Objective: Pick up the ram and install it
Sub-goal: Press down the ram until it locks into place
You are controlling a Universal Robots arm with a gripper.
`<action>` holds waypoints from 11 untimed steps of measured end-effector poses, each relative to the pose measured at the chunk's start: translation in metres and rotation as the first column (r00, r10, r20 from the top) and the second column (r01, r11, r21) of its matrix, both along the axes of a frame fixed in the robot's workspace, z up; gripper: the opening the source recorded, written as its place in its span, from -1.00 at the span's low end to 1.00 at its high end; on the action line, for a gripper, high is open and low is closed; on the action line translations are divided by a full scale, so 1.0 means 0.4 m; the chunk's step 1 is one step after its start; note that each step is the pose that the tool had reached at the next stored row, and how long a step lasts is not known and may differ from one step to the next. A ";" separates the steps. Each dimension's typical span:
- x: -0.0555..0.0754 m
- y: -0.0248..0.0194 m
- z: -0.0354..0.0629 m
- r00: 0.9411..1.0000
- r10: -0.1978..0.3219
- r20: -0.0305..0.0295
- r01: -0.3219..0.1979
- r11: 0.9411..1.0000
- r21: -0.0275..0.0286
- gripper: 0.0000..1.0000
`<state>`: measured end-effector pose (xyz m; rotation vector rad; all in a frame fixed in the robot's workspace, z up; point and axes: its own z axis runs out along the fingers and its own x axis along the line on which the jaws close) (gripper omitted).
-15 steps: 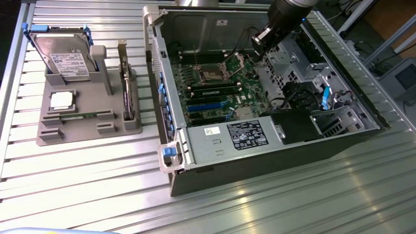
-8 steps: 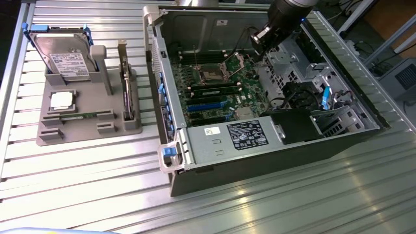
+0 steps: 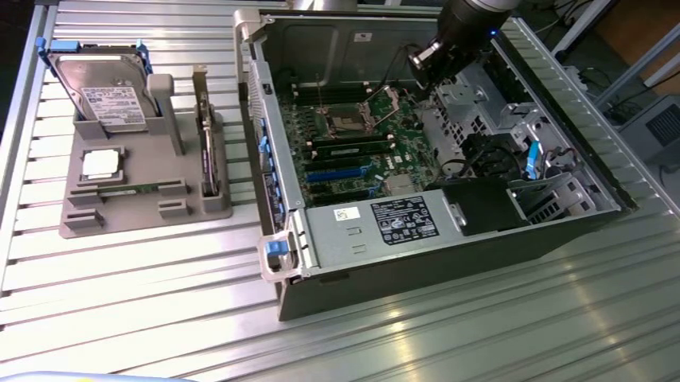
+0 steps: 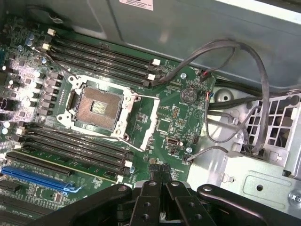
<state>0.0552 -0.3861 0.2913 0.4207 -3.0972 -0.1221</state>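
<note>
- While the ribbed, silver metal table [image 3: 127, 318] is carrying everything, the open, dark grey computer case [image 3: 425, 263] is lying on its side across the middle of the exterior view.
- Inside it, the green motherboard [image 3: 351, 171] [image 4: 169, 117] is facing up, with its empty square processor socket [image 4: 99, 106] sitting between two banks of long black memory slots.
- Hanging over the case at about one o'clock from the motherboard's centre, the black gripper [image 3: 423, 78] [image 4: 160, 173] is keeping its fingers pressed together on nothing and hovering above the board near the socket.
- Well apart from the gripper, at nine o'clock from the case, the grey moulded plastic holder [image 3: 117, 215] is resting on the table.
- Leaning upright at the holder's twelve o'clock end, the silver hard drive [image 3: 101, 91] is showing its white label.
- Lying flat in a slot towards the holder's six o'clock end, the ram [image 3: 133, 189], a long, thin green stick, is sitting untouched.
- Just at twelve o'clock from the ram, the square silver processor chip [image 3: 101, 163] is lying in its own recess.
</note>
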 end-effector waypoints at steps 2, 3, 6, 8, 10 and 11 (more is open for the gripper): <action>0.000 0.000 0.000 1.000 -0.021 0.000 0.021 1.000 0.000 -0.79; 0.000 0.000 0.000 1.000 -0.031 0.000 0.031 1.000 0.000 -0.79; 0.000 0.000 0.000 0.998 -0.065 0.000 0.065 0.998 0.000 -0.79; 0.000 0.000 0.000 0.997 -0.077 0.000 0.077 0.997 0.000 -0.79; 0.000 0.000 0.000 0.995 -0.098 0.000 0.098 0.995 0.000 -0.79; 0.000 0.000 0.000 0.994 -0.109 0.000 0.109 0.994 0.000 -0.79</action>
